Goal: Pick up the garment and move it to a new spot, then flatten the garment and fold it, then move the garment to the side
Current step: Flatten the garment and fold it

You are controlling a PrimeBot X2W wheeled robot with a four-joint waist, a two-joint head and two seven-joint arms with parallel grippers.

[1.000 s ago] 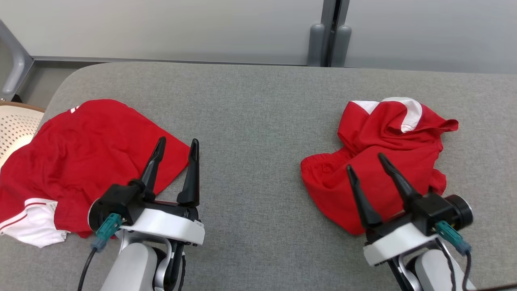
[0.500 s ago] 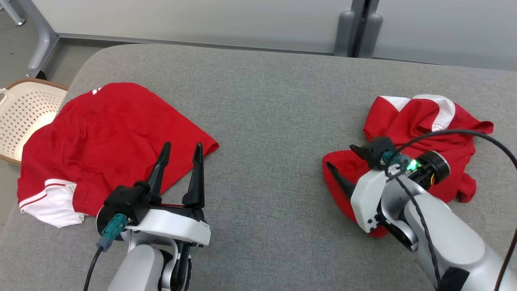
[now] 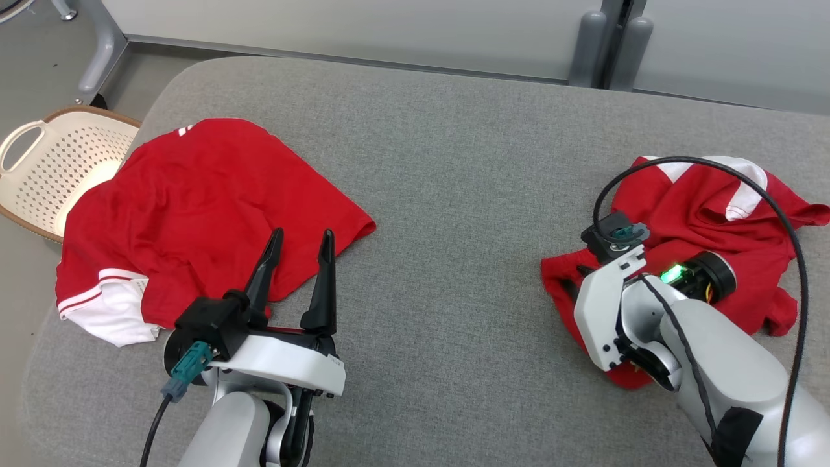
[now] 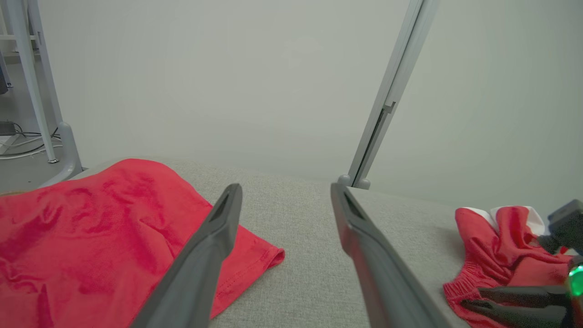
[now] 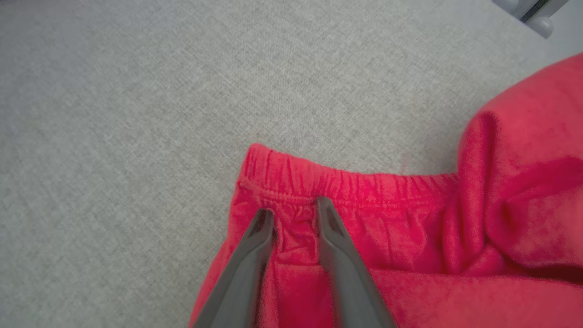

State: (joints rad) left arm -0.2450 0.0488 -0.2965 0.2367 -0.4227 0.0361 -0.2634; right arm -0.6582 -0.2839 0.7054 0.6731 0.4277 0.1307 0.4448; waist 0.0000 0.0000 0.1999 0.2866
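Observation:
The garment [image 3: 707, 214] is a crumpled red piece with white patches, lying at the right of the grey padded table [image 3: 454, 194]. Its elastic waistband corner [image 5: 291, 177] points toward the table's middle. My right gripper [image 3: 574, 277] points down onto that corner. In the right wrist view its fingertips [image 5: 291, 212] press on the cloth just behind the waistband, a narrow gap between them, with puckered fabric in the gap. My left gripper [image 3: 300, 237] hovers open and empty above the table, and the left wrist view shows its fingers [image 4: 284, 191] spread wide.
A second red garment [image 3: 194, 207] with a white hem lies spread at the table's left, its edge under my left fingers. A cream perforated basket [image 3: 39, 162] stands beyond the left edge. A black cable [image 3: 700, 162] loops over the right arm. A wall and post stand behind.
The head camera has shifted. My right arm swung over and tipped down onto the garment's waistband corner, and its fingers have narrowed. The left arm has held still.

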